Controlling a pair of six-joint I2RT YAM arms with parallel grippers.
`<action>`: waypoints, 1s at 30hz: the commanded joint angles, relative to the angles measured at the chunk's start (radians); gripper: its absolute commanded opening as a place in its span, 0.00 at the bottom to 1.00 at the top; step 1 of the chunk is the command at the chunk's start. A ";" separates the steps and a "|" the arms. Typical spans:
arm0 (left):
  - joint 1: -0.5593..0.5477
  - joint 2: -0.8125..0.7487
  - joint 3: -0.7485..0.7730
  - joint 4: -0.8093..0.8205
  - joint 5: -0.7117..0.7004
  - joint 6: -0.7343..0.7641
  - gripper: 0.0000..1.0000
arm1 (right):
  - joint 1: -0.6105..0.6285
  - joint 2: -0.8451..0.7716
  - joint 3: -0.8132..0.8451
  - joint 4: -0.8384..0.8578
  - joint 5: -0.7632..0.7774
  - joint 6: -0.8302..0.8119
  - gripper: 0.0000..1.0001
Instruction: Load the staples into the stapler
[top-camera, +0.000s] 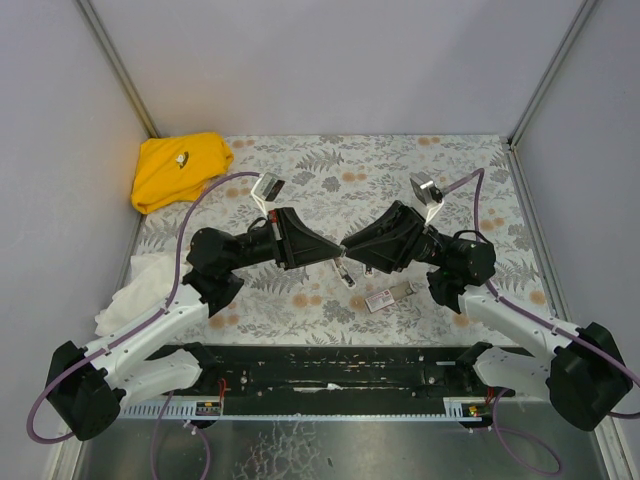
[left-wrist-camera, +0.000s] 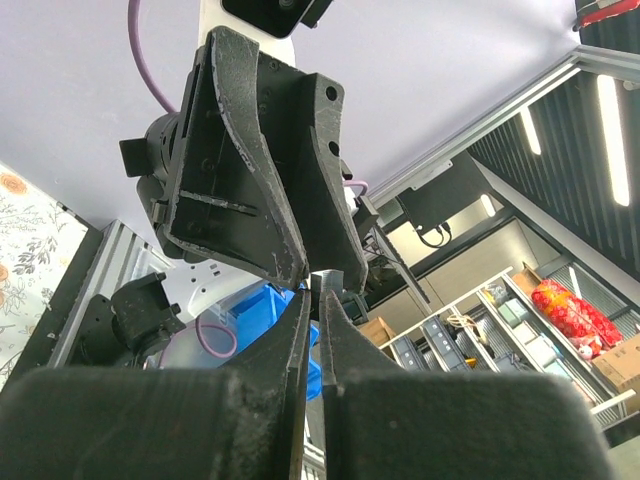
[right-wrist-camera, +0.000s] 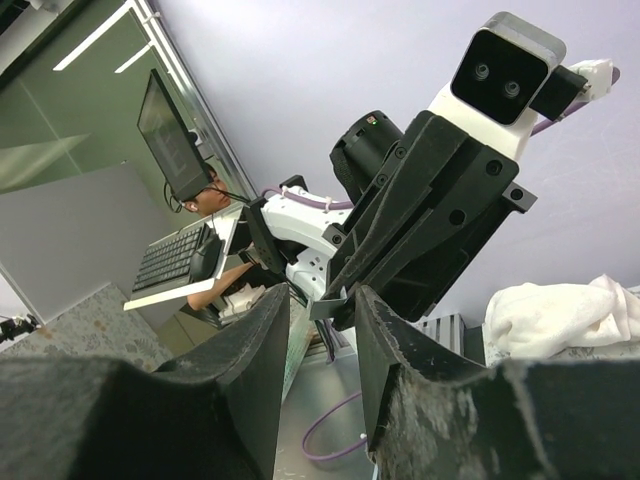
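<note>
My two grippers meet tip to tip above the middle of the floral table (top-camera: 330, 170). The left gripper (top-camera: 335, 258) (left-wrist-camera: 318, 290) is shut, pinching a thin silvery-grey strip, the staples (right-wrist-camera: 329, 307) (left-wrist-camera: 328, 278), at its very tips. Facing it, the right gripper (top-camera: 347, 247) (right-wrist-camera: 322, 292) stands open, and the strip sits just beyond its fingertips with nothing between the fingers. A tiny pale object with a dark part, the stapler (top-camera: 347, 277), shows just below the fingertips in the top view. I cannot tell whether it rests on the table or hangs.
A small flat box with a red-and-white label (top-camera: 388, 297) lies to the right of the stapler. A yellow cloth (top-camera: 180, 170) lies at the back left and a white cloth (top-camera: 135, 295) at the left edge. Grey walls enclose the table.
</note>
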 joint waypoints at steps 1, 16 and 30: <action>0.005 -0.007 -0.015 0.050 0.012 -0.005 0.00 | 0.021 0.001 0.059 0.087 -0.016 0.003 0.39; 0.005 0.001 -0.022 0.086 0.002 -0.025 0.00 | 0.036 0.013 0.063 0.084 -0.029 -0.001 0.33; 0.005 0.003 -0.038 0.083 -0.024 -0.024 0.00 | 0.038 -0.005 0.049 0.039 -0.003 -0.005 0.20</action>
